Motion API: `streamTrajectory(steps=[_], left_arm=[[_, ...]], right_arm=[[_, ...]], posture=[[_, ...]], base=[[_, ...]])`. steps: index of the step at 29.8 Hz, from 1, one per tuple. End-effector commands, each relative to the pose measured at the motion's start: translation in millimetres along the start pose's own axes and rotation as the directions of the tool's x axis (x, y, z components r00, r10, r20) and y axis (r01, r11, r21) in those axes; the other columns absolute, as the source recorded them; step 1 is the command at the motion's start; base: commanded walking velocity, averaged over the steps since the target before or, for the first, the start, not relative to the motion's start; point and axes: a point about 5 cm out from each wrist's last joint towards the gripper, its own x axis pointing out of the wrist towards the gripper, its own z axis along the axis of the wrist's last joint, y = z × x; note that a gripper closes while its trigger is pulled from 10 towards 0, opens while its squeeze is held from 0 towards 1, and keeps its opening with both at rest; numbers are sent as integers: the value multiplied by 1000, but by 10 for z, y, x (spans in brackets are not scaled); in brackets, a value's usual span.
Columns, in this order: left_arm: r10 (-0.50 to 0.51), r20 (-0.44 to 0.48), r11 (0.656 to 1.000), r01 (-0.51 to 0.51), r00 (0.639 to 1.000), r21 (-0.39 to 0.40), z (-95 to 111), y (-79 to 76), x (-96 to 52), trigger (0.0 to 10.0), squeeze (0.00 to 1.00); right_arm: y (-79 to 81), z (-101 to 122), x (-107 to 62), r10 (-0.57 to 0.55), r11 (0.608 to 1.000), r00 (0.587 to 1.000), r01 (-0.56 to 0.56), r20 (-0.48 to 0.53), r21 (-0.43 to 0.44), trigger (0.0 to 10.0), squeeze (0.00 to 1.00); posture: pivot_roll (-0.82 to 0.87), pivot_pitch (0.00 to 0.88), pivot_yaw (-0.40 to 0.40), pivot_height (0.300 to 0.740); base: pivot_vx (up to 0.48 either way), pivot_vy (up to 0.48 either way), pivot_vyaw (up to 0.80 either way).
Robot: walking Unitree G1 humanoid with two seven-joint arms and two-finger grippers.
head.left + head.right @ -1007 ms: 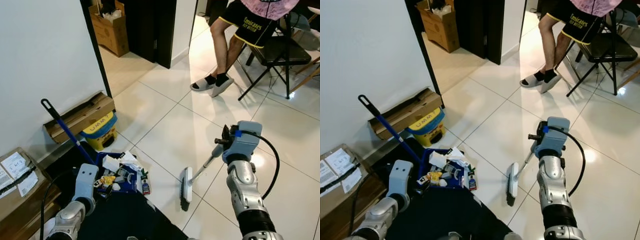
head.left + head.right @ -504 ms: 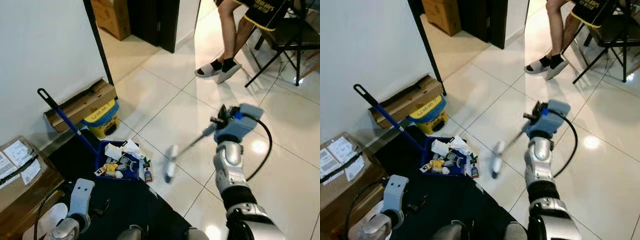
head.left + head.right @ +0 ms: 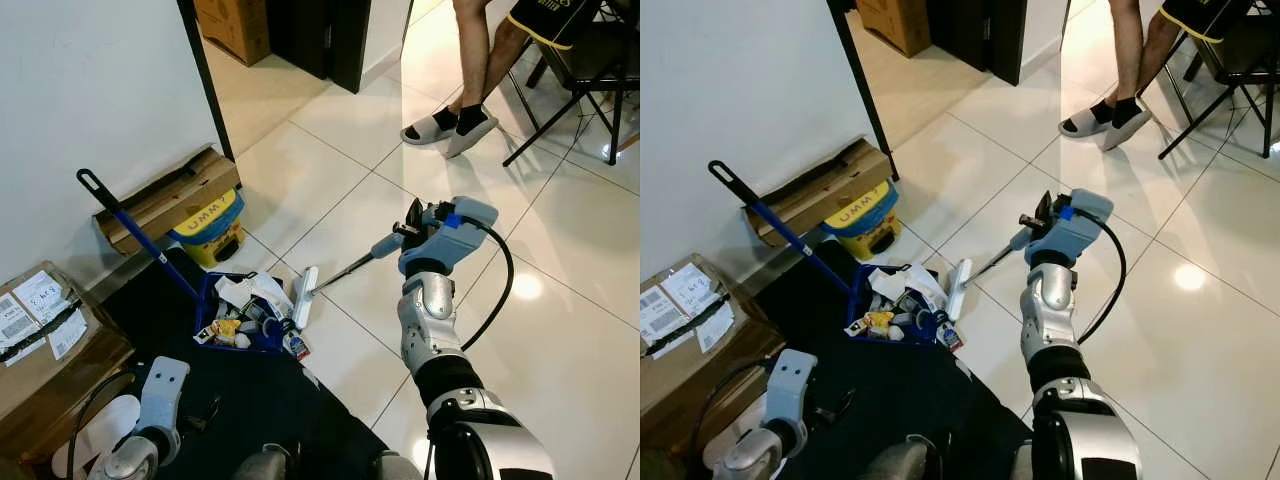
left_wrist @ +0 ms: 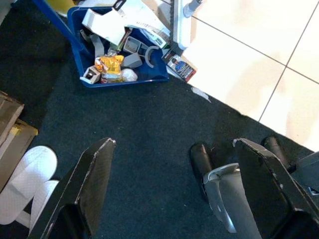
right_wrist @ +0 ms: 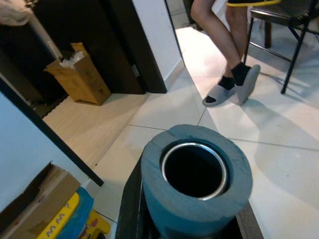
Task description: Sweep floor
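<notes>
Right tool [image 3: 415, 222] clenched around the grey-blue foam grip of the broom [image 3: 340, 272], held out over the white tiled floor [image 3: 560, 270]. Showed a thin metal shaft running down from the grip to a narrow white brush head with dark bristles, head standing on edge against the open mouth of the blue dustpan [image 3: 232, 320]. Dustpan lay at the edge of the dark rug [image 3: 250, 410], heaped with paper scraps, wrappers and small bits, its long blue handle slanting up toward the wall. Hollow end of the grip loomed large in the right wrist view. Left tool [image 4: 174, 189] hung low over the rug, fingers [image 4: 94, 174] spread apart, grasping nothing.
</notes>
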Motion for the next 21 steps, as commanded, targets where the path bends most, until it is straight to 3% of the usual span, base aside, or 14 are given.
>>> streamTrajectory(steps=[1,7,12,18,21], left_arm=[[8,-29,1000,-8,1000,3,-101,49,-83,10000,0],[0,-34,1000,0,999,4,-126,20,-92,10000,0],[-20,-39,1000,20,999,3,-139,-65,-71,10000,0],[-24,-45,1000,25,999,2,-144,-88,-61,10000,0],[-27,-50,1000,28,998,2,-150,-104,-55,10000,0]], right_arm=[[25,26,0,-19,999,999,18,28,46,10000,0],[36,96,59,-57,992,997,51,50,114,10000,0],[53,151,120,-117,964,992,102,47,245,10000,0],[28,249,163,-129,959,988,101,88,264,10000,0],[2,407,215,-135,954,980,88,145,287,10000,0]], posture=[[-10,332,57,740],[-10,330,58,740],[-18,321,59,740],[-27,316,59,740],[-38,309,57,740]], base=[[0,0,0],[0,0,0],[0,0,0],[0,0,0],[0,0,0]])
